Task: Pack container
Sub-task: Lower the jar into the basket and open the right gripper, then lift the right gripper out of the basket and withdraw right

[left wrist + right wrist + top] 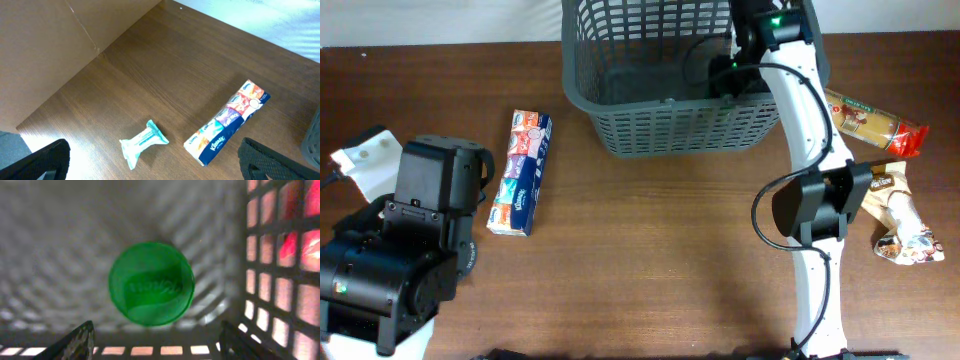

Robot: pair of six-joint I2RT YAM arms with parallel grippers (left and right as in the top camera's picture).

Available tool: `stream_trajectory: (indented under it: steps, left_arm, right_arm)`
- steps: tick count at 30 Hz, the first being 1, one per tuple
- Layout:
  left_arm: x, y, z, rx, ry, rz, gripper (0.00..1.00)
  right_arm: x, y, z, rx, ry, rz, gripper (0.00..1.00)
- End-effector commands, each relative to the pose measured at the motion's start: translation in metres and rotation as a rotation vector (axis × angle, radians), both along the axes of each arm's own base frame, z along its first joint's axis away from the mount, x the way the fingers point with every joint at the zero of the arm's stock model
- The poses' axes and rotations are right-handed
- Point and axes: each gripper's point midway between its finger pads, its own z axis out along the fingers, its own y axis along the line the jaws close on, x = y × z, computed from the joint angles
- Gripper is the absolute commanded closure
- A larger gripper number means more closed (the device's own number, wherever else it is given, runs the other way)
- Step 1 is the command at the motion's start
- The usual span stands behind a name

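Right claw (pixel 160 342) hangs spread wide inside the right end of the container (pixel 670 130), over a green round thing (pixel 151 283).

Its fingertips (pixel 80 340) stand well apart and grip nothing; the green round thing sits below and between them near the lattice wall, too blurred to tell lid from can top. On the counter (pixel 670 260) the container stands far and middle, long axis left to right. Left claw (pixel 155 162), also wide and empty, hovers at the near left, so the container lies far and right of it. A tissue pack (pixel 520 172) lies left of the container, long axis roughly near to far, closer to the left arm. A pasta packet (pixel 875 122) and a brown snack bag (pixel 900 215) lie right of the container, closer to the right arm, which probably suits them best.
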Motion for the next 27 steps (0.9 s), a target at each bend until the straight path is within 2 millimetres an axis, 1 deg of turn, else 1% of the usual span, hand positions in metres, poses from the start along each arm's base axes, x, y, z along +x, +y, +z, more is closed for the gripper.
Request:
stream_trajectory:
  steps: [1, 2, 4, 6, 8, 9, 10, 11, 12, 13, 16, 18, 19, 21, 23, 24, 26, 27]
  left_arm:
    - [-0.001, 0.002, 0.002, -0.006, -0.015, 0.015, 0.01]
    - [-0.001, 0.002, 0.002, -0.006, -0.015, 0.015, 0.01]
    - [-0.001, 0.002, 0.002, -0.006, -0.014, 0.015, 0.01]
    - [-0.001, 0.002, 0.002, -0.006, -0.014, 0.015, 0.01]
    - [-0.001, 0.002, 0.002, -0.006, -0.014, 0.015, 0.01]
    - [-0.001, 0.002, 0.002, -0.006, -0.015, 0.015, 0.01]
    - [-0.001, 0.002, 0.002, -0.006, -0.014, 0.015, 0.01]
    - [-0.001, 0.002, 0.002, -0.006, -0.014, 0.015, 0.01]
    - [-0.001, 0.002, 0.002, -0.006, -0.014, 0.015, 0.01]
    - [-0.001, 0.002, 0.002, -0.006, -0.014, 0.015, 0.01]
    - [-0.001, 0.002, 0.002, -0.006, -0.014, 0.015, 0.0]
    - [-0.001, 0.002, 0.002, -0.006, -0.015, 0.015, 0.01]
    - [-0.001, 0.002, 0.002, -0.006, -0.015, 0.015, 0.01]
    - [-0.001, 0.002, 0.002, -0.006, -0.014, 0.015, 0.0]
    - [-0.001, 0.002, 0.002, -0.006, -0.015, 0.015, 0.0]
    - [-0.001, 0.002, 0.002, -0.006, -0.014, 0.015, 0.01]
    - [-0.001, 0.002, 0.002, -0.006, -0.015, 0.015, 0.0]
    - [-0.001, 0.002, 0.002, -0.006, -0.015, 0.015, 0.01]
  right_arm:
    - [0.011, -0.009, 0.066, 0.021, -0.172, -0.005, 0.27]
    - [0.009, -0.017, 0.097, 0.032, -0.243, -0.018, 0.27]
    - [0.004, -0.028, 0.134, 0.042, -0.327, -0.039, 0.26]
    - [-0.006, -0.044, 0.169, 0.051, -0.407, -0.072, 0.25]
    - [-0.021, -0.061, 0.198, 0.059, -0.463, -0.114, 0.23]
    - [-0.029, -0.073, 0.211, 0.06, -0.486, -0.141, 0.2]
    - [-0.037, -0.082, 0.221, 0.06, -0.5, -0.165, 0.14]
    - [-0.046, -0.095, 0.232, 0.057, -0.52, -0.19, 0.05]
    - [-0.051, -0.102, 0.238, 0.054, -0.531, -0.205, 0.01]
    - [-0.06, -0.117, 0.25, 0.051, -0.554, -0.233, 0.01]
    - [-0.078, -0.144, 0.261, 0.035, -0.567, -0.295, 0.01]
    - [-0.085, -0.16, 0.263, 0.023, -0.564, -0.331, 0.01]
    - [-0.088, -0.172, 0.262, 0.009, -0.559, -0.36, 0.01]
    - [-0.097, -0.196, 0.256, -0.022, -0.531, -0.433, 0.01]
    - [-0.1, -0.219, 0.246, -0.022, -0.494, -0.518, 0.01]
    - [-0.103, -0.23, 0.242, -0.004, -0.481, -0.591, 0.01]
    - [-0.108, -0.254, 0.226, 0.039, -0.431, -0.752, 0.01]
    - [-0.11, -0.265, 0.215, 0.063, -0.395, -0.834, 0.01]
